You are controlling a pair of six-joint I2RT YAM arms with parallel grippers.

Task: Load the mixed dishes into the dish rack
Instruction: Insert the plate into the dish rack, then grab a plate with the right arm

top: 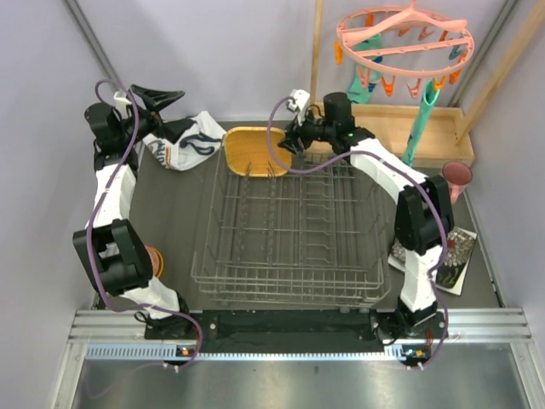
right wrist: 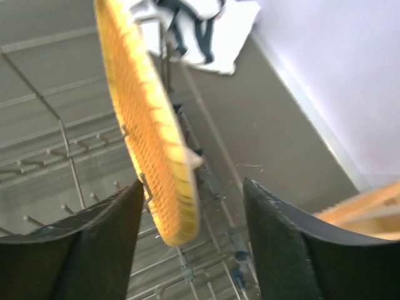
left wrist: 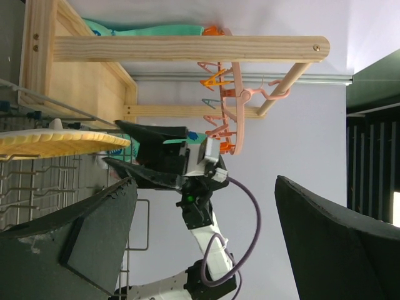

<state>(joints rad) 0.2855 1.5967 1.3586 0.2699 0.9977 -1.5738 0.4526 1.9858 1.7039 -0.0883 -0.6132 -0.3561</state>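
Note:
The yellow wooden plate (top: 254, 151) stands on edge at the far left end of the grey wire dish rack (top: 289, 256), leaning among the prongs. My right gripper (top: 292, 141) is open right beside it. In the right wrist view the plate's corner (right wrist: 150, 144) sits between the spread fingers (right wrist: 78, 250), nearer the left one, with a gap on the right. My left gripper (top: 158, 95) is open and empty, raised at the far left; its view shows the plate (left wrist: 56, 142) edge-on. A pink cup (top: 456, 175) and a black floral plate (top: 449, 251) lie at the right. An orange bowl (top: 156, 260) peeks from behind the left arm.
A white cloth with black print (top: 192, 141) lies left of the rack's far corner. A light wooden tray (top: 409, 128) stands at the back right. A pink peg hanger (top: 404, 38) with teal socks (top: 421, 119) hangs above it. Walls close in both sides.

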